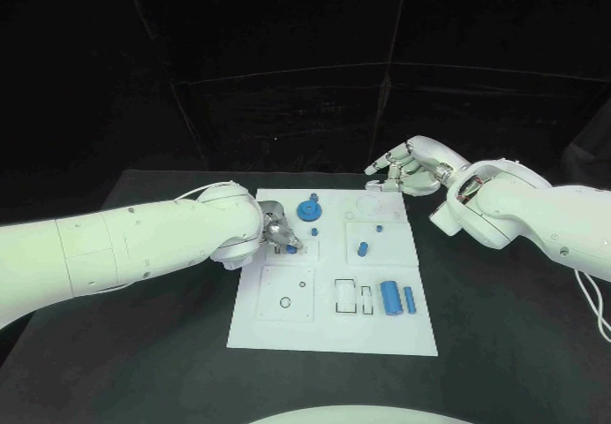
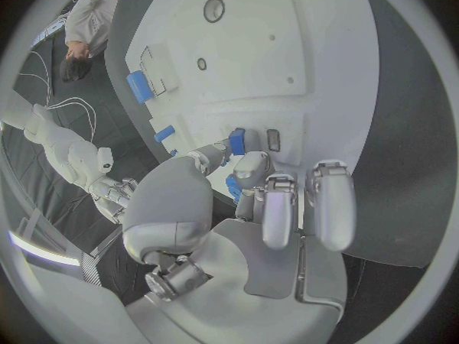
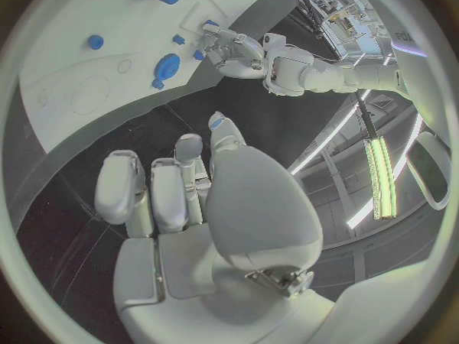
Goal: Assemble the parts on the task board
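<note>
The white task board (image 1: 334,329) lies mid-table. My left hand (image 1: 279,231) reaches over the board's left side and pinches a small blue part (image 1: 291,250); in the left wrist view the part (image 2: 236,141) sits at the fingertips (image 2: 251,163) beside a dark slot (image 2: 274,139). My right hand (image 1: 410,168) hovers above the board's far right corner, fingers apart and holding nothing. A round blue part (image 1: 310,210) stands near the far edge. A blue block (image 1: 389,298) and a blue cylinder (image 1: 410,299) lie at the near right.
A short blue piece (image 1: 362,248) and a tiny blue peg (image 1: 314,231) sit mid-board. An outlined rectangular recess (image 1: 346,296) lies left of the blue block. Black tabletop (image 1: 509,336) surrounds the board. The right wrist view shows the left hand (image 3: 234,50) at the board (image 3: 86,76).
</note>
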You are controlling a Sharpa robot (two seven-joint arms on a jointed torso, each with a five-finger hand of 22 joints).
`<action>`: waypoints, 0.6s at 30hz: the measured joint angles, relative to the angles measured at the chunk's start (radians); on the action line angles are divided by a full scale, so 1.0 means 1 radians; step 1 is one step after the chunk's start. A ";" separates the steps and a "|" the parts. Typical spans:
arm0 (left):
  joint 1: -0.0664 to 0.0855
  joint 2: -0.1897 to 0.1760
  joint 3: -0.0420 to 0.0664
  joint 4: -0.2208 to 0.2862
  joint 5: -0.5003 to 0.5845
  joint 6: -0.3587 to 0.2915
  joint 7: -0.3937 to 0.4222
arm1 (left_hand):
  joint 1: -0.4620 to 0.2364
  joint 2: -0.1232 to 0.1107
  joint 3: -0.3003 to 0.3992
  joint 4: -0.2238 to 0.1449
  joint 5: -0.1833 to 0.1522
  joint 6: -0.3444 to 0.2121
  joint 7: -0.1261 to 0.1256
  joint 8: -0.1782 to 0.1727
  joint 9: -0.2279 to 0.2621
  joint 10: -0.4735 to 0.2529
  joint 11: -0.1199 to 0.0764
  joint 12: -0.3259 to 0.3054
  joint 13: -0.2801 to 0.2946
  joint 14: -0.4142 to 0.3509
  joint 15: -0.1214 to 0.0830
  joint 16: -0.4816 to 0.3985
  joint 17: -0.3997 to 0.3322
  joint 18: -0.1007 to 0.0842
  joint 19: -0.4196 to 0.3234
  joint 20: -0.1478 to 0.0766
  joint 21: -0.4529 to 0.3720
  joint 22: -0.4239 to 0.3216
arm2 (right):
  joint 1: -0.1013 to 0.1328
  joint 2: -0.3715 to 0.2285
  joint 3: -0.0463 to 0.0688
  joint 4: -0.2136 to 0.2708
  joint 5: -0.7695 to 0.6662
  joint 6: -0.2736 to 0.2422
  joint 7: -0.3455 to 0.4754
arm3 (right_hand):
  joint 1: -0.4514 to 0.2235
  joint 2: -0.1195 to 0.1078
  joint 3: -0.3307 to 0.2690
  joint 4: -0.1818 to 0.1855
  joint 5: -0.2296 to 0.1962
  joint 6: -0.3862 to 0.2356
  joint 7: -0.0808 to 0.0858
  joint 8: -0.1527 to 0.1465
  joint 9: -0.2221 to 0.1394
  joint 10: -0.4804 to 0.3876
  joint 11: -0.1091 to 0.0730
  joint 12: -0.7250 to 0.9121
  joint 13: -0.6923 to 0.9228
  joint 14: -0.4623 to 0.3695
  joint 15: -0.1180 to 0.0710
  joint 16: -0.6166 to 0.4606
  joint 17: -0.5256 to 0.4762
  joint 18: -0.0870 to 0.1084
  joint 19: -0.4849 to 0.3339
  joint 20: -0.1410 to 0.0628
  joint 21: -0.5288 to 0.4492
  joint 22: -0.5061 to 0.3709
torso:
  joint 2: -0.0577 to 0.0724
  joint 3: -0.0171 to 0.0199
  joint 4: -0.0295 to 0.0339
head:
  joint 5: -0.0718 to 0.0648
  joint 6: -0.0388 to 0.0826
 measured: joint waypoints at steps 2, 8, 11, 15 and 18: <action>0.000 0.001 0.000 -0.002 0.000 0.000 0.000 | -0.012 0.004 -0.014 0.008 0.000 0.006 0.000 0.000 -0.003 0.003 0.003 0.000 0.002 0.003 -0.003 0.000 0.000 -0.001 0.000 0.000 0.001 0.000 | 0.000 0.000 0.000 0.000 0.000 0.000 0.000 | 0.000 0.000 0.000 0.000 0.000 0.000 0.000 0.000 0.000 0.000 0.000 0.000 -0.001 0.000 0.000 0.000 0.000 0.000 0.000 0.000 0.000 0.000 | 0.000 0.0000 0.0000 | 0.000 0.000; -0.001 0.007 -0.001 -0.007 0.000 0.001 -0.001 | -0.049 0.004 -0.075 0.041 0.000 0.013 0.001 0.000 -0.014 0.006 -0.001 0.004 0.004 0.004 -0.004 0.000 0.000 -0.015 0.000 0.000 0.005 0.000 | 0.000 0.000 0.000 0.001 0.000 0.000 0.000 | 0.000 0.000 -0.003 0.003 0.000 0.000 0.000 0.000 0.000 0.000 0.000 -0.004 -0.004 0.000 0.000 -0.005 -0.004 0.000 -0.004 -0.004 -0.004 -0.003 | 0.000 -0.0001 0.0000 | -0.002 0.001; -0.001 0.009 -0.001 -0.009 0.000 0.001 -0.002 | -0.051 0.002 -0.100 0.051 0.000 0.019 -0.001 0.000 -0.018 0.010 0.002 0.004 0.004 0.004 -0.004 0.000 0.000 -0.015 0.000 0.000 0.005 0.000 | 0.000 0.000 0.000 0.002 0.000 0.000 0.000 | 0.000 0.000 -0.003 0.003 0.000 0.000 0.000 0.000 0.000 0.000 0.000 -0.004 -0.005 0.000 0.000 -0.004 -0.004 0.000 -0.004 -0.004 -0.005 -0.004 | 0.000 0.0000 0.0000 | -0.003 0.002; -0.001 0.011 -0.001 -0.012 0.000 0.002 -0.002 | -0.056 0.006 -0.137 0.059 0.000 0.021 0.001 0.000 -0.024 0.010 0.002 0.004 0.004 0.004 -0.003 0.000 0.000 -0.015 0.000 0.000 0.005 0.000 | 0.000 0.000 0.000 0.003 0.000 0.000 0.000 | 0.000 0.000 -0.005 0.005 0.000 0.000 0.000 0.000 0.000 0.000 0.000 -0.010 -0.007 0.000 0.000 -0.008 -0.006 0.000 -0.004 -0.004 -0.006 -0.006 | 0.000 -0.0001 0.0000 | -0.003 0.002; -0.001 0.010 -0.001 -0.012 0.000 0.002 -0.003 | -0.060 0.002 -0.175 0.070 0.000 0.024 -0.003 0.000 -0.030 0.010 0.002 0.004 0.004 0.004 -0.003 0.000 0.000 -0.015 0.000 0.000 0.005 0.000 | 0.000 0.000 0.000 0.003 0.000 0.000 0.000 | -0.005 0.005 -0.005 0.005 0.000 0.000 0.000 0.000 0.000 0.000 0.000 -0.010 -0.007 0.000 0.000 -0.010 -0.006 0.000 -0.004 -0.004 -0.006 -0.006 | 0.000 -0.0001 0.0000 | -0.004 0.001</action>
